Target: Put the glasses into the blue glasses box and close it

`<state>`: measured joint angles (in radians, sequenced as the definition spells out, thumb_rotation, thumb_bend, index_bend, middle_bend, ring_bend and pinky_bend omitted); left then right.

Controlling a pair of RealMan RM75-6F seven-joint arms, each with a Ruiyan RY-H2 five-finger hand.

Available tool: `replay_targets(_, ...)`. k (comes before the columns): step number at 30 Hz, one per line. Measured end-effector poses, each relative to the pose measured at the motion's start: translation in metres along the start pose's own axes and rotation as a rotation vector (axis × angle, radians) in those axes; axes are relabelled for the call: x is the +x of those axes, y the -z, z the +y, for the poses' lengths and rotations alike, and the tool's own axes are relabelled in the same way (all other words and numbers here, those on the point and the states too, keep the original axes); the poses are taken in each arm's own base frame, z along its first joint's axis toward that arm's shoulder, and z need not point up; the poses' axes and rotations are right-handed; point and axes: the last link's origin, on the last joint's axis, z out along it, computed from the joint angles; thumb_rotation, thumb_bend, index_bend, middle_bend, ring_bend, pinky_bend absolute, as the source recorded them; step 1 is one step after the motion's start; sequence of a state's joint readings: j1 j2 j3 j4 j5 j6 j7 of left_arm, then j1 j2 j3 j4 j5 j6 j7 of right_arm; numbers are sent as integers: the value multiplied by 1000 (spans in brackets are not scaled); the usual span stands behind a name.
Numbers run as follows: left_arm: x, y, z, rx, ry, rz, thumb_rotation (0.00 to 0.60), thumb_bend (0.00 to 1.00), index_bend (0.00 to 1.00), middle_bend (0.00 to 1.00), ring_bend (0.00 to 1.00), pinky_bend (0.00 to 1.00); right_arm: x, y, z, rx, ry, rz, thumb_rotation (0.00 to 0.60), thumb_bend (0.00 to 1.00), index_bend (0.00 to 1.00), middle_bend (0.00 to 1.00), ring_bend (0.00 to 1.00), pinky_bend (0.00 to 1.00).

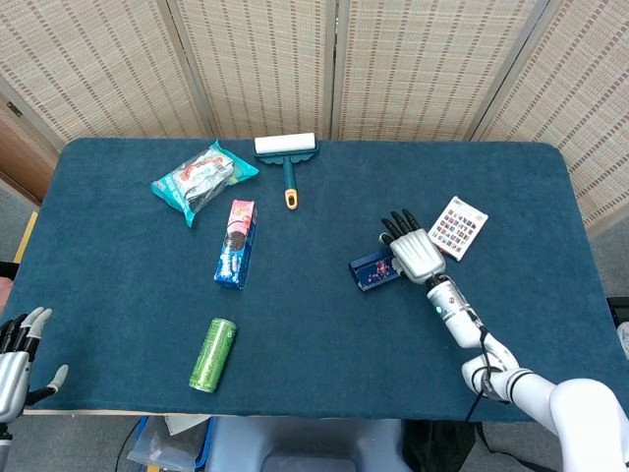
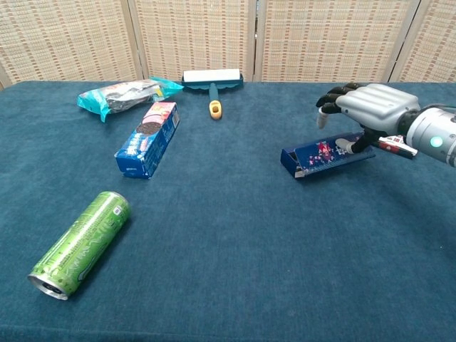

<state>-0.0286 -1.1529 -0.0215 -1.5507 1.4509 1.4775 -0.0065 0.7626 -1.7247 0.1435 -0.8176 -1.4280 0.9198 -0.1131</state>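
- My left hand [image 1: 18, 360] sits at the near left corner of the table [image 1: 314, 393], fingers spread apart and holding nothing; only the head view shows it.
- A green can [image 2: 80, 243] lies on its side nearest me on the left, its open end toward the near edge.
- My right hand [image 2: 365, 108] hangs over the far end of the blue glasses box [image 2: 324, 155], palm down, fingers curled forward and apart from one another. The thumb touches the box's top near that end; nothing is gripped in the hand.
- The box lies on the right half of the table with its lid down; I cannot tell whether the glasses are inside.
- A blue cookie box [image 2: 147, 137] lies flat, left of centre, closed.
- Just beyond my right hand, a small printed box [image 1: 457, 228] lies flat.
- Farther back on the left lies a teal snack bag [image 2: 126, 93], sealed.
- At the far edge rests a lint roller [image 2: 211, 80], its handle pointing toward me.
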Motion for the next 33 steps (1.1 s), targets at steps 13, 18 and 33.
replay_targets(13, -1, 2, -6, 16, 0, -8, 600, 307, 38, 0, 0, 0, -3, -27, -4, -41, 44, -36, 600, 366, 6, 10, 0, 0)
replay_targets(18, -2, 3, -8, 24, -4, -4, 600, 308, 38, 0, 0, 0, -1, -31, -7, -45, 27, -30, 600, 364, 6, 10, 0, 0)
replay_targets(33, -2, 3, -4, 7, 1, -7, 600, 308, 38, 0, 0, 0, 16, -3, -1, 31, -70, -94, 600, 245, 54, 34, 0, 0)
